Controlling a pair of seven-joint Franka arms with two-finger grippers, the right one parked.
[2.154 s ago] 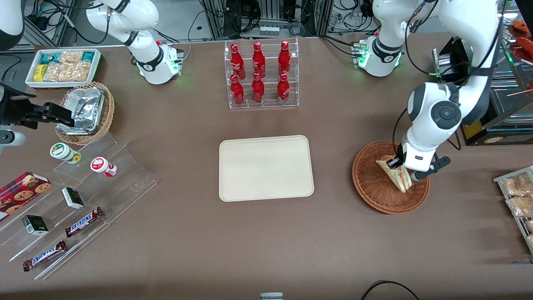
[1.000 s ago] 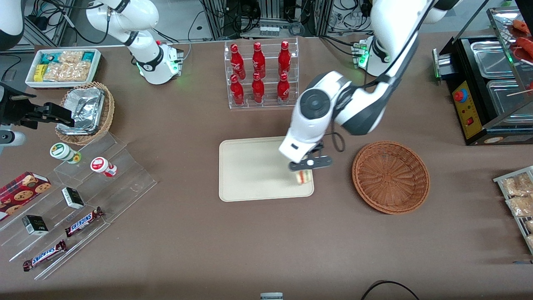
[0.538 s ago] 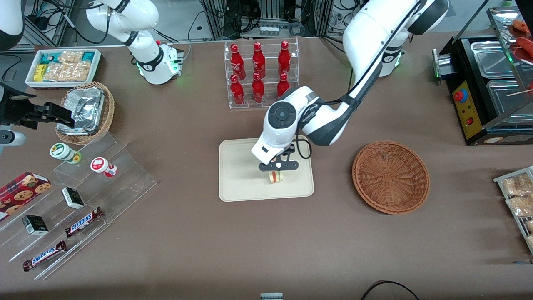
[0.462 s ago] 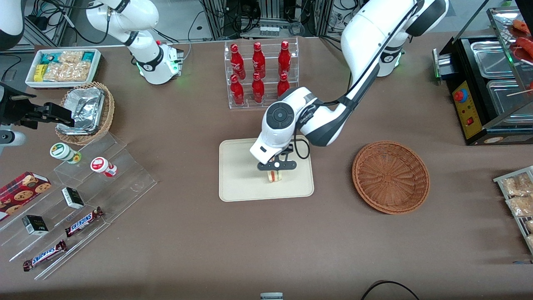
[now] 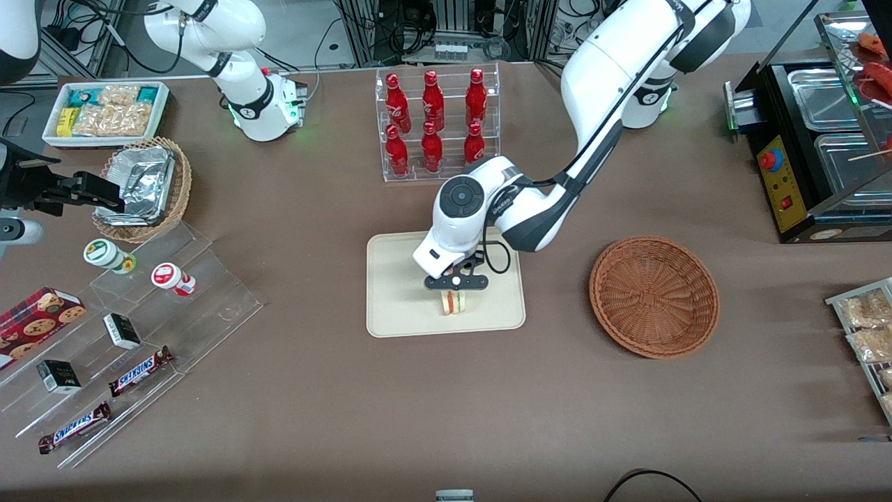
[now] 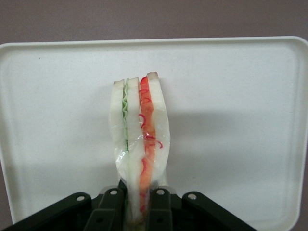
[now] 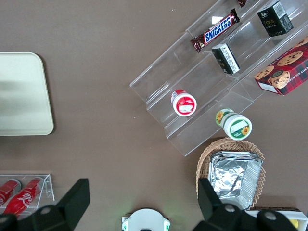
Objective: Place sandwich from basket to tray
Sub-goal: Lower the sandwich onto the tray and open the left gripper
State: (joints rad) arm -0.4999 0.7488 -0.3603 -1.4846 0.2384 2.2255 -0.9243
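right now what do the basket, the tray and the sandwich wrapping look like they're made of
The basket looks like reddish-brown woven wicker; ribs radiate from its centre. The tray looks like matte cream plastic, smooth with a moulded low rim, though melamine is possible. The sandwich seems wrapped in clear glossy film, judging by the shine and creases near where the gripper fingers pinch it above the tray.

The tray lies mid-worktop, nearer the front camera than the bottle rack. The hand hangs over the tray, closed on the sandwich, which stands on edge above the tray's surface. The basket sits beside the tray, toward the working arm's end. The stepped display lies toward the parked arm's end.
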